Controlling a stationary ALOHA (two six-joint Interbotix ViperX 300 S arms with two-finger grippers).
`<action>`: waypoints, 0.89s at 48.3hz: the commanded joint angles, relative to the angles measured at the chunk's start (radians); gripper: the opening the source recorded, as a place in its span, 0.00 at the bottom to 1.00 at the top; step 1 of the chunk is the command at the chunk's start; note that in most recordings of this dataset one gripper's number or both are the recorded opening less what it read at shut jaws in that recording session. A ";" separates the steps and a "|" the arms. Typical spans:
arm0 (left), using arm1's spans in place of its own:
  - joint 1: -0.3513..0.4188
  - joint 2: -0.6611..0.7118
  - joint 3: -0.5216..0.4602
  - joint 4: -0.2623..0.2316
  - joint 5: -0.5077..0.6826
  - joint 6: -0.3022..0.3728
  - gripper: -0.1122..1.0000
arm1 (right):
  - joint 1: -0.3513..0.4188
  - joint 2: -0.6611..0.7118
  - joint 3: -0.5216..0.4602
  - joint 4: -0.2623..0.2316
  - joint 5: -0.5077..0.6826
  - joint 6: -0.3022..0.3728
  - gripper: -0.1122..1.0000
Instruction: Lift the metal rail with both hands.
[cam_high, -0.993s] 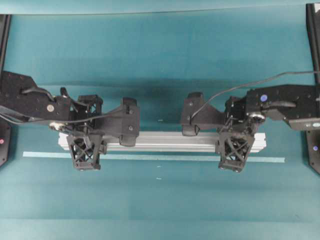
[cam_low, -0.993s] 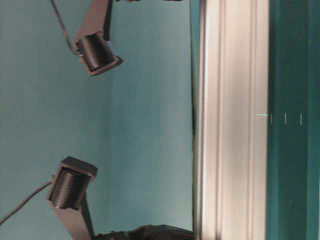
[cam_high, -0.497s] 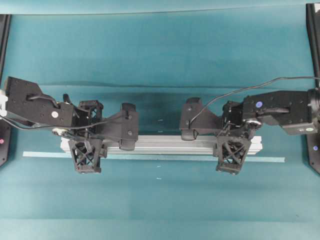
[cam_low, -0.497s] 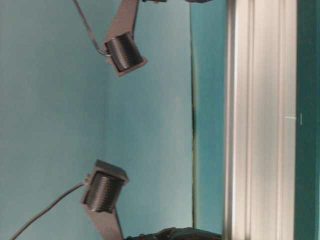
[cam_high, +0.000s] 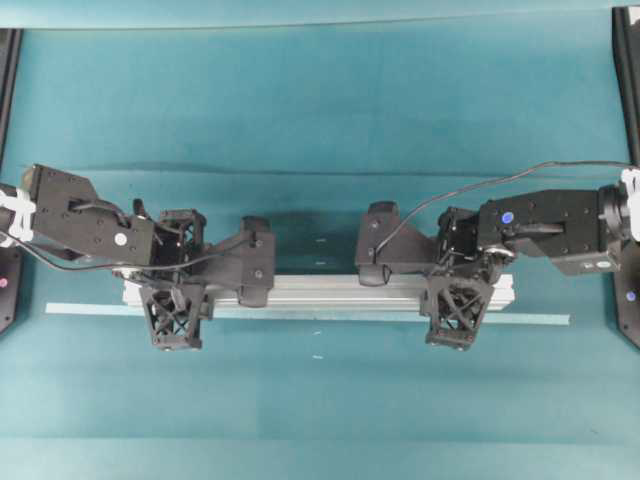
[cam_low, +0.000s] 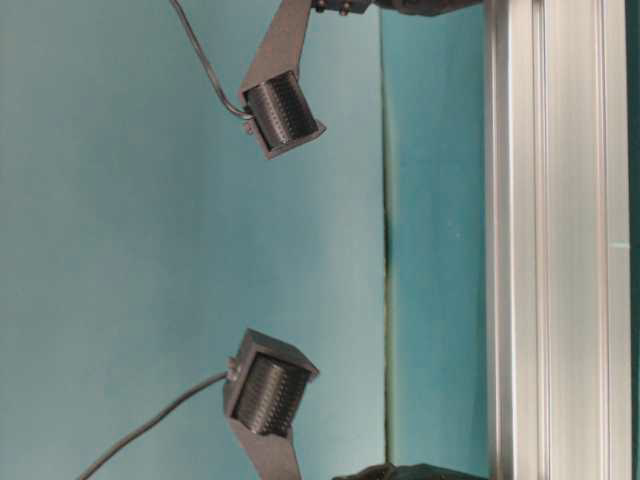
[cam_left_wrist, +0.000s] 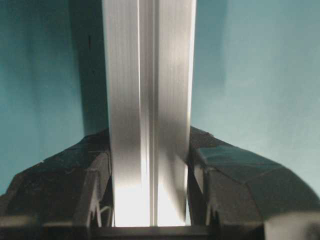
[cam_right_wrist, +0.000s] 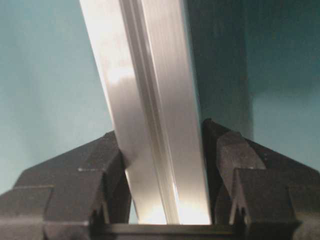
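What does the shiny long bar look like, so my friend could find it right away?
Look at the teal table and find the two black robot grippers, the left gripper and the right gripper. The metal rail runs between them, clamped near each end. It is thick, silver and grooved, unlike the thin flat pale tape strip beside it.

even, soft overhead light, glare on the metal rail (cam_left_wrist: 150, 100), dark shadows beside it, slightly blurry close-ups

Right hand (cam_right_wrist: 162, 200) apparently clamps metal rail (cam_right_wrist: 150, 115).
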 joint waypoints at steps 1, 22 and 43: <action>0.005 -0.009 -0.002 0.003 -0.008 0.005 0.37 | -0.006 -0.002 -0.006 0.005 -0.006 0.002 0.47; 0.029 -0.005 -0.009 0.003 -0.037 0.008 0.37 | -0.006 0.011 0.015 0.005 -0.021 0.003 0.47; 0.009 0.014 -0.014 0.003 -0.051 0.005 0.37 | 0.002 0.017 0.026 0.008 -0.061 0.009 0.47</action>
